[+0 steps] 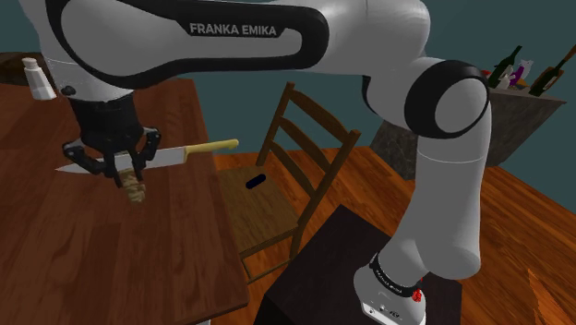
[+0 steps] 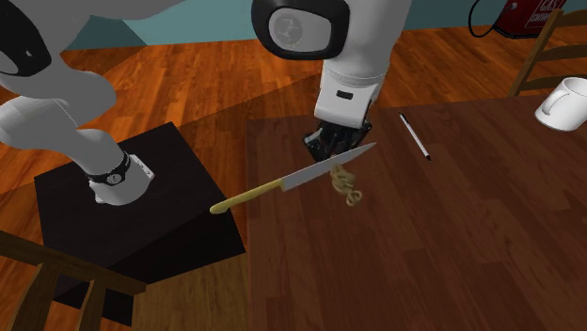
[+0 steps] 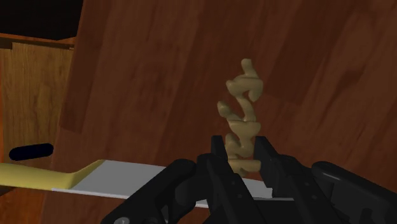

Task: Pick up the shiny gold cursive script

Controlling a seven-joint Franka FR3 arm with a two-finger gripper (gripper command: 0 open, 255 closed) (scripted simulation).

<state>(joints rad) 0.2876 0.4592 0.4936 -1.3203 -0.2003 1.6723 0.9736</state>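
The gold cursive script [image 3: 242, 108] is a curly, tan-gold piece clasped at one end between my black fingers. My gripper [image 3: 242, 159] is shut on it, and the rest of the piece sticks out past the fingertips toward the wooden table [image 3: 159, 70]. From the shoulder view the gripper [image 1: 118, 171] hangs over the table with the script [image 1: 135, 190] poking out below it. The second exterior view has the script [image 2: 348, 185] dangling under the gripper [image 2: 335, 158]. Whether the script's lower end touches the table I cannot tell.
A knife [image 2: 292, 179] with a yellow handle lies on the table right beside the gripper, its handle past the table edge. A pen [image 2: 414, 136] and a white mug [image 2: 564, 102] lie further off. A shaker [image 1: 37, 78] stands at the back. A wooden chair [image 1: 295, 157] is alongside.
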